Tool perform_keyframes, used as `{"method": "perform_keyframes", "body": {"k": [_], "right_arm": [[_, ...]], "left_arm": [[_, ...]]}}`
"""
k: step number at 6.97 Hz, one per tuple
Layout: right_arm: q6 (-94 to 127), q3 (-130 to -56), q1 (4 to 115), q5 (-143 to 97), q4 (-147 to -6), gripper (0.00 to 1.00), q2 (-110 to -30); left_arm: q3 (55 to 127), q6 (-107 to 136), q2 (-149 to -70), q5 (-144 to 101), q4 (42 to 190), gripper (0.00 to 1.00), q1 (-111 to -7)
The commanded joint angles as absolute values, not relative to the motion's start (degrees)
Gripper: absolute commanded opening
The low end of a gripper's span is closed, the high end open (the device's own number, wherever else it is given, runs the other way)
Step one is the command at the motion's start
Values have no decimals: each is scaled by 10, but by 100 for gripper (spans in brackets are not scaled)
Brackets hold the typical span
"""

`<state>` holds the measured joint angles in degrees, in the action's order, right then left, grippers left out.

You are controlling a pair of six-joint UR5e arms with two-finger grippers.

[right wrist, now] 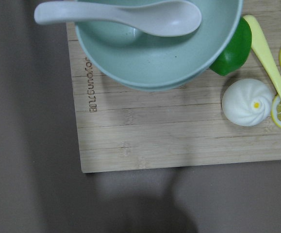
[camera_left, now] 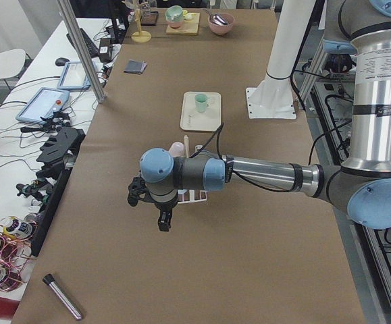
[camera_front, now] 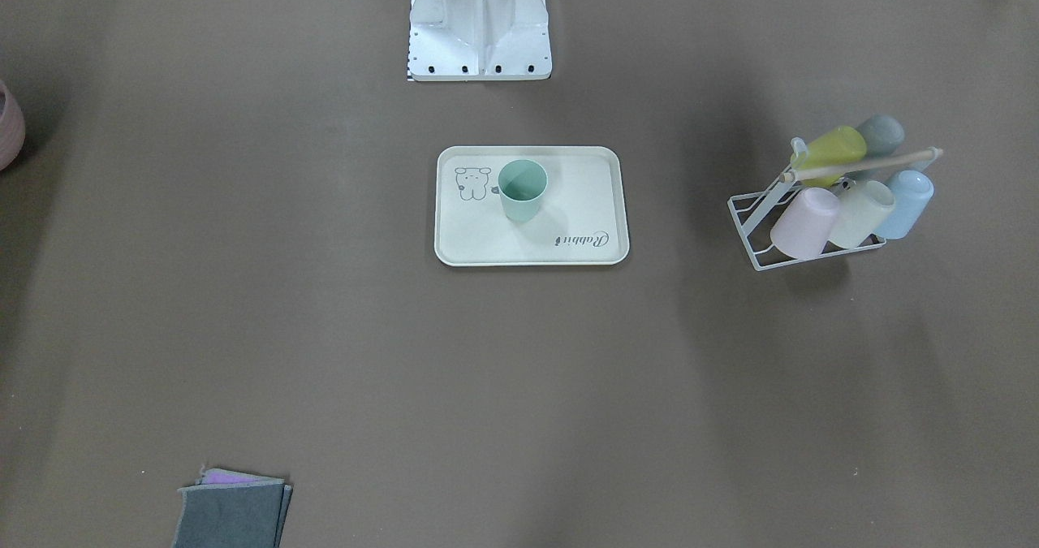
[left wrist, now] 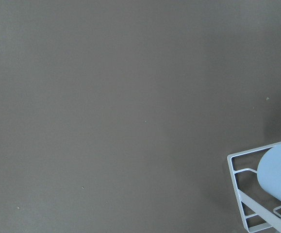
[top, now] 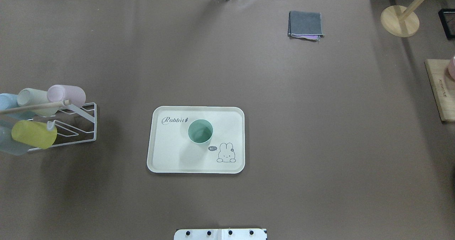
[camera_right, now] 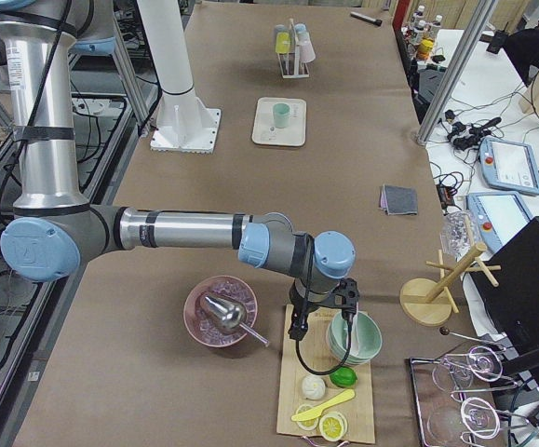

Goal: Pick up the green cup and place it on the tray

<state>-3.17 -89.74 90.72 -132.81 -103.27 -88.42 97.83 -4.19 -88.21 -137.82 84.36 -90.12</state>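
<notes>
Bench [top: 320,126] covered in brown, seen from above, with a cream tray [top: 167,158] near its middle. Left arm [camera_left: 263,175] stretches out well above the bench in the left-end view, close to a white wire rack [top: 95,126] that holds pastel cups lying on their sides. Right arm [camera_right: 185,230] reaches out in the right-end view, above a wooden board [right wrist: 179,141] carrying a mint bowl [right wrist: 169,58] with a white spoon in it.

The tray is rectangular with rounded corners and a raised rim, printed with "Rabbit" in script and a small animal drawing.

The green cup [top: 200,132] stands upright on the tray, roughly central, between the script and the drawing and just beside the drawing's little speech bubble. It is a plain pale mint tumbler with no handle, slightly narrower at the base, its mouth facing up and nothing inside.

The left gripper [camera_left: 163,221] points down over bare bench, well apart from the tray; whether it is open or closed cannot be told. The right gripper [camera_right: 297,331] hangs over the board, also well apart from the tray, and its state cannot be told either.
</notes>
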Motion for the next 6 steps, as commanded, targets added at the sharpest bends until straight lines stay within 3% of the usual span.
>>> {"method": "perform_keyframes", "body": {"k": [1,6], "right_arm": [[-32,-897,908,-1328,-1033,100,-884],[-32,-897,908,-1328,-1034,100,-883]], "left_arm": [[976,-42,-879,-1378,842,98,-924],[973,-41,-880,-1377,823,98,-952]]}}
